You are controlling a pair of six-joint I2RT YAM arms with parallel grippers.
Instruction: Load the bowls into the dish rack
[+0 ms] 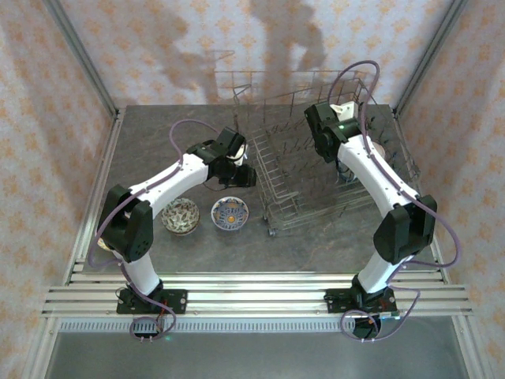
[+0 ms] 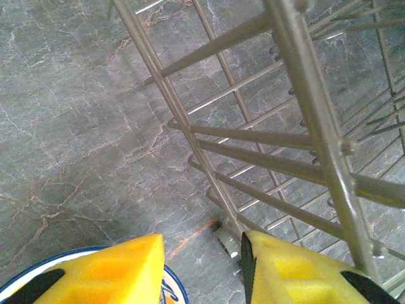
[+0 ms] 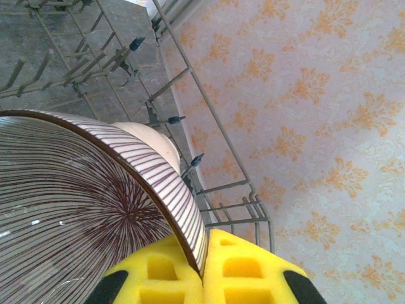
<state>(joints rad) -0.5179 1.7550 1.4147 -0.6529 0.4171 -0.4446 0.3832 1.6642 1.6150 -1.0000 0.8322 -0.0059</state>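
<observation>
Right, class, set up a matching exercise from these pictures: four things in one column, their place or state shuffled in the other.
1 striped bowl
2 blue-and-white bowl
3 dish rack
4 left gripper

A fingers apart, above the table
B grey wire, on the table's right half
C rim pinched by the right gripper
D on the table beside the brown-patterned bowl

Pairs: 1-C, 2-D, 3-B, 4-A

Bowls on table (image 1: 181, 215): 3; striped bowl (image 3: 76, 209): 1; dish rack (image 1: 312, 197): 1
</observation>
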